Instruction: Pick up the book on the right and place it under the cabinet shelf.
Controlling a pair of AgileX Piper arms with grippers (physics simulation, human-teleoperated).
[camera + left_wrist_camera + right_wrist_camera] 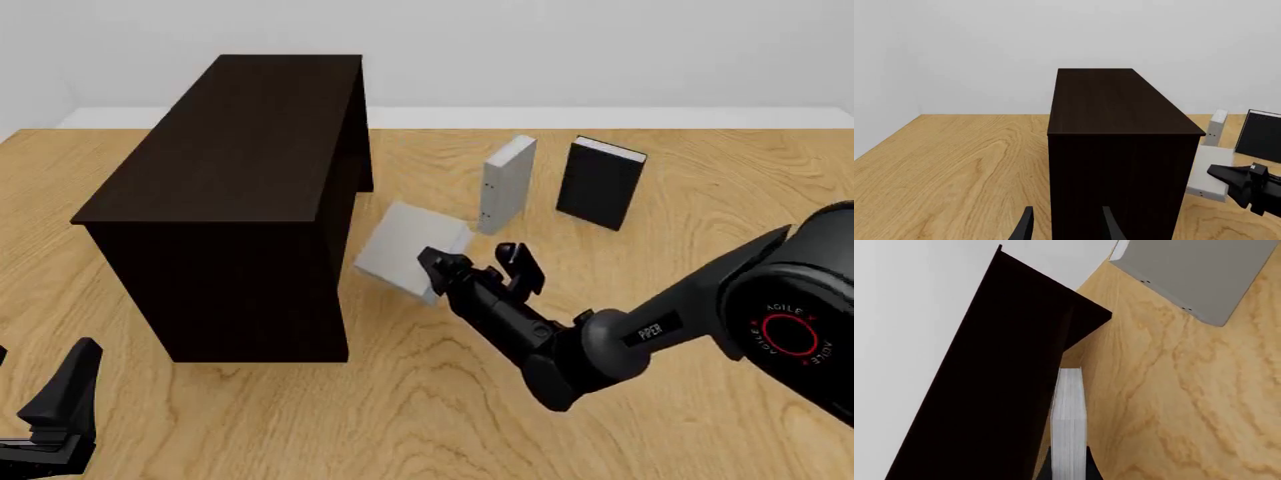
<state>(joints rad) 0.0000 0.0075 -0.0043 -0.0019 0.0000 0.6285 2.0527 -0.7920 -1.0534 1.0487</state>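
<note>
Item: the book [404, 254]. Broad, nearly square, plain light grey cover, white page edges. In the front view it is tilted, lying just beside the right side of the cabinet shelf [234, 190], about midway along it. My right wrist view shows the stacked white pages [1069, 430] edge-on, running close along the cabinet's dark side panel.

Item: my right gripper [483, 266]. Its fingers sit either side of the book's near edge, closed onto it; the wrist view shows a dark finger on each side of the page block. The forearm reaches forward and to the left from the right of the table [694, 180], kept low, wrist angled toward the cabinet.

Item: my left gripper [1066, 227]. Parked low at the near left, well apart from the book, fingers spread with nothing between them, pointing at the cabinet's near face.

Item: the cabinet shelf. Large, boxy, near-black wood, flat top.

Item: slim grey book [507, 182], upright, behind the tilted book.

Item: black book [601, 183], upright, just right of the slim one.
</note>
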